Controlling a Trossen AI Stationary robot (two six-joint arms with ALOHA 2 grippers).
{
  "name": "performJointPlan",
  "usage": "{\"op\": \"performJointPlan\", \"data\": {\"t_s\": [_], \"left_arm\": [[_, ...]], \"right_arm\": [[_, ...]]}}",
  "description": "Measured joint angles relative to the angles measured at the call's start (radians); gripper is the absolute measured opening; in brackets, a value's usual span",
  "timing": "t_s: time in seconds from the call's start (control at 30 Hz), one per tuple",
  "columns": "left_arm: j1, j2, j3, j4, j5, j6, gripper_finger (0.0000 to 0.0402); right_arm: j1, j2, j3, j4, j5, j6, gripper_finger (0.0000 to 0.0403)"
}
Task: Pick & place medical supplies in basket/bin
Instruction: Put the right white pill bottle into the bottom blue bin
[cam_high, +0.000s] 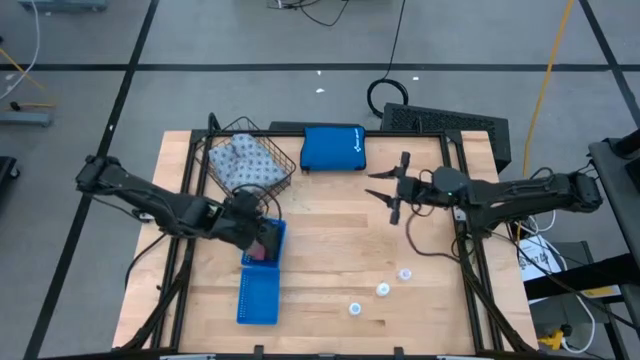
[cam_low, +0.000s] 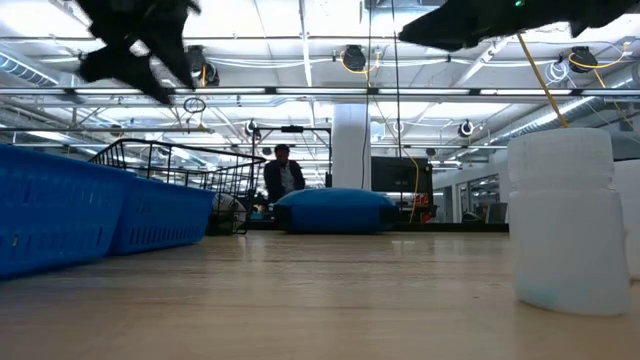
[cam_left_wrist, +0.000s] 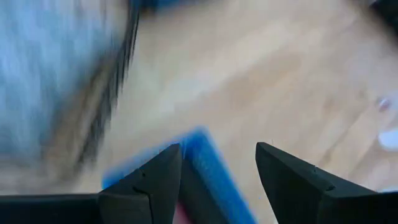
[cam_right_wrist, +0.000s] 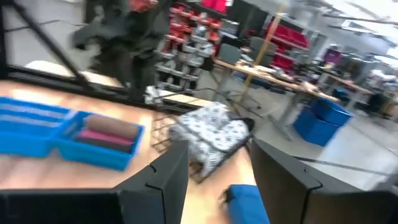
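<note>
The dark wire basket (cam_high: 262, 172) stands at the far left and holds the pale patterned fabric pack (cam_high: 238, 158) (cam_right_wrist: 211, 134). In front of it lies the blue tray (cam_high: 258, 290). In its far compartment lie the pink roll (cam_right_wrist: 102, 139) and the brown roll (cam_right_wrist: 115, 127). My left gripper (cam_high: 262, 228) (cam_left_wrist: 219, 149) hangs open over the tray's far end with nothing between its fingers. My right gripper (cam_high: 378, 186) (cam_right_wrist: 219, 144) stands open and level above the table's middle, pointing at the basket. Three small white bottles stand on the wood near the front right.
A bright blue zip pouch (cam_high: 333, 147) lies at the far edge, right of the basket. Bare wood (cam_high: 340, 240) lies between the tray and the bottles. A black frame rail (cam_high: 462, 235) runs along the table's right side. A person (cam_low: 284, 176) shows in the room beyond.
</note>
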Motion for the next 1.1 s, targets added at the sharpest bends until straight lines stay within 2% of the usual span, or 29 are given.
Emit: {"op": "performJointPlan", "data": {"t_s": [0.1,0.2,0.33,0.47,0.53,0.67,0.77,0.87,0.97,1.1], "left_arm": [[-0.058,-0.008,0.0,0.147,-0.201,0.311,0.0213],[-0.114,-0.039,0.0,0.296,-0.288,0.599,0.0212],[-0.107,-0.128,-0.082,0.486,-0.251,0.794,0.0218],[-0.041,-0.245,-0.289,0.798,-0.091,0.957,0.0218],[-0.008,-0.314,-0.385,0.929,-0.052,0.999,0.0219],[0.028,-0.428,-0.535,1.113,-0.043,1.006,0.0219],[0.042,-0.475,-0.595,1.203,-0.043,1.007,0.022],[0.046,-0.494,-0.605,1.217,-0.042,1.007,0.0218],[0.046,-0.493,-0.605,1.226,-0.042,1.008,0.0221],[0.046,-0.493,-0.605,1.234,-0.042,1.008,0.0217]], "right_arm": [[0.053,-0.074,0.0,-0.094,-0.001,0.034,0.016],[0.121,-0.155,0.0,-0.231,-0.004,0.117,0.016],[0.236,-0.233,0.0,-0.4,-0.031,0.236,0.016],[0.353,-0.256,0.0,-0.564,-0.012,0.322,0.016],[0.4,-0.259,0.0,-0.669,0.029,0.403,0.016],[0.474,-0.258,0.0,-0.914,0.076,0.675,0.016],[0.537,-0.253,0.0,-1.098,0.075,0.901,0.0159],[0.607,-0.237,-0.001,-1.202,0.054,1.081,0.0152],[0.673,-0.215,-0.04,-1.147,0.014,1.173,0.0144],[0.748,-0.18,-0.158,-0.957,-0.077,1.246,0.0141]]}}
